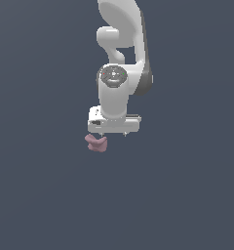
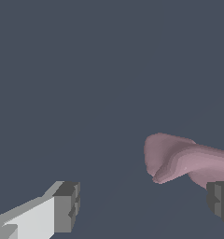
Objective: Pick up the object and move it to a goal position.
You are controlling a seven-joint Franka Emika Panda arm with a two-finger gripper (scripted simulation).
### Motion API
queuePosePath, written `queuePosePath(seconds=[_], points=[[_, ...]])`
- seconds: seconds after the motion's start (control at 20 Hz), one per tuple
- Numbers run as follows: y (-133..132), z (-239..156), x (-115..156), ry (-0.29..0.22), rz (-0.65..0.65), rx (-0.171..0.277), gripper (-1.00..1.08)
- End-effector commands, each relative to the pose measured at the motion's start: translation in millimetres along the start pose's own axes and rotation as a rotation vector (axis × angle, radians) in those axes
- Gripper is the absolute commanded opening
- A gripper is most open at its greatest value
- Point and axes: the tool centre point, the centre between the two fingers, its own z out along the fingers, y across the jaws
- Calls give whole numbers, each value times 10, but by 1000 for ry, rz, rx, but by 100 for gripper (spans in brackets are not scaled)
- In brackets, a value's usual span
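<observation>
The object [image 1: 96,143], a small dusty-pink lumpy blob with a notched top, lies on the dark grey floor just below the white hand's corner on the exterior view's left. My gripper [image 1: 113,134] points straight down, with only short finger tips showing under the hand. In the wrist view the two grey-padded fingers [image 2: 67,205] stand far apart, so the gripper [image 2: 144,203] is open with nothing between its fingers. The object [image 2: 179,158] shows close to one fingertip [image 2: 221,200], off to one side of the gap rather than centred in it.
A flat, uniform dark grey floor [image 1: 41,195] stretches all around. The white arm [image 1: 121,39] rises behind the hand toward the top of the exterior view. No goal marker shows.
</observation>
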Motion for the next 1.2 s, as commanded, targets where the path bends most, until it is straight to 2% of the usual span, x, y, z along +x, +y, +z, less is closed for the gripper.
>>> queuePosePath(seconds=[0.0, 0.5, 1.15], points=[[0, 0, 0, 0, 0, 0, 100], [-20, -163, 40, 13, -48, -10, 100], [29, -137, 32, 14, -114, -9, 100]])
